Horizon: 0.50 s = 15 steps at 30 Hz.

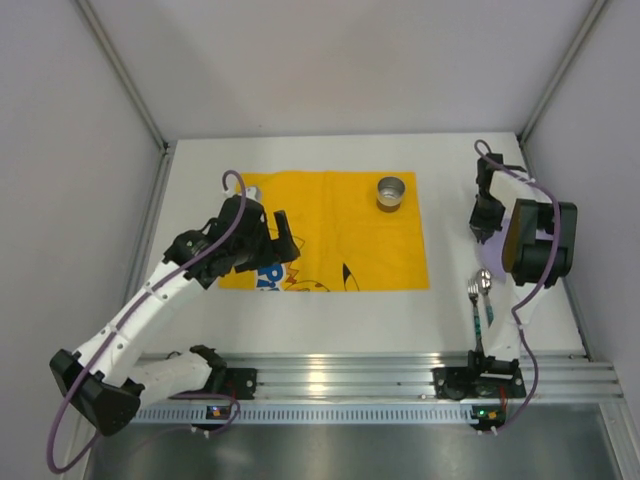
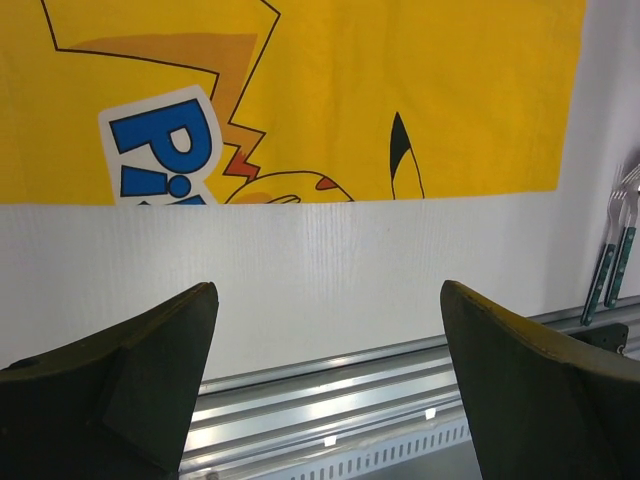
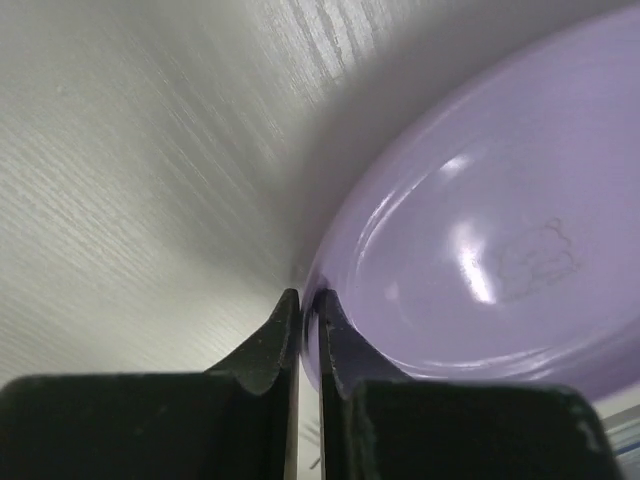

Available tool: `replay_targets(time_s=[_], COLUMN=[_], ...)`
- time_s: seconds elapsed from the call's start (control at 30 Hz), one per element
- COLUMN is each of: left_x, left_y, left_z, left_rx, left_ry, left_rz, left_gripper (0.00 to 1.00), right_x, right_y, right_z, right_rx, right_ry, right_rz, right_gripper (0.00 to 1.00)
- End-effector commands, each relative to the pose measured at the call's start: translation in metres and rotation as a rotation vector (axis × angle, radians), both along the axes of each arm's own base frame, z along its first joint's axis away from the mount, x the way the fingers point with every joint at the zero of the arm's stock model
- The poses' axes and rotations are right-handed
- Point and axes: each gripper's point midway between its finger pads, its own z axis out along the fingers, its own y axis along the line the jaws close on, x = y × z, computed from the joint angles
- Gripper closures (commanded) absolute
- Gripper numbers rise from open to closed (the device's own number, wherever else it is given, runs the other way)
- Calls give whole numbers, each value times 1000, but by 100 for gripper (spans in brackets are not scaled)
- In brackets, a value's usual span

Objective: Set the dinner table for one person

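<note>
Claw, right [image 3: 305, 298]: fingers pressed almost together, pinching the rim of a lilac plate [image 3: 480, 250]. The plate sits at the right side of the dinner table [image 1: 330, 320], well apart from the yellow cartoon-print mat [image 1: 340, 215]. The right arm hides it in the overhead view, so whether it lies flat or tipped cannot be told.

Claw, left [image 2: 328, 292]: spread wide, holding nothing, hanging over the mat's near left corner.

Step in hand, judged: taking hold of the plate. The setting is barely begun.
- Mat: laid out flat.
- Metal cup [image 1: 391, 192]: upright near the mat's far right corner.
- Green-handled spoon [image 1: 483, 281] and a second green-handled piece, seemingly a fork [image 2: 620, 215]: side by side on the bare surface, right of the mat.

Next move, judged:
- Lift the plate on this thin rim pinch without letting it swing or slip.
- Carry it left to the middle of the mat, clear of the cup.
- Set it down flat.
- Bring the cutlery in afterwards.

Surface: matte white, faintly grained, with an aluminium rail [image 1: 330, 378] along the near edge carrying both arm bases.

Room: plain pale wall panels [image 1: 330, 60] on three sides, with metal posts at the far corners.
</note>
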Motion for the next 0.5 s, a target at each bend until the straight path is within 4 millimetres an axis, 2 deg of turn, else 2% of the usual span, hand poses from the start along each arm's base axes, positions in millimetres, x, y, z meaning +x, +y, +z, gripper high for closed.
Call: replay_targets(time_s=[0.0, 0.07, 0.2, 0.27, 0.3, 0.33, 0.37, 0.4, 0.43, 0.47], left_x=[4, 10, 21, 23, 25, 25, 25, 25, 24, 23], left_y=[-1, -6, -16, -18, -19, -19, -19, -20, -19, -18], left_z=[2, 3, 12, 13, 14, 15, 14, 15, 14, 14], left_rx=[7, 2, -9, -8, -8, -9, -11, -13, -12, -15], left_ry=[-4, -12, -32, -36, -39, -42, -43, -47, -44, -46], left_rz=[3, -9, -27, -38, -38, -41, -42, -42, -41, -40], left_gripper=[2, 2, 2, 2, 2, 2, 2, 2, 2, 2], right_x=[-7, -3, 10, 17, 25, 27, 26, 33, 34, 30], right_y=[11, 19, 27, 42, 42, 55, 60, 64, 83, 91], right_z=[-23, -15, 37, 74, 94, 109, 129, 153, 168, 182], right_rx=[80, 86, 3, -54, -99, -120, -138, -169, -181, -193], right_ry=[21, -4, -115, -187, -232, -261, -296, -351, -385, -404], right_rz=[-4, 23, 81, 133, 140, 176, 192, 199, 244, 263], right_gripper=[100, 100, 100, 100, 100, 100, 100, 100, 100, 100])
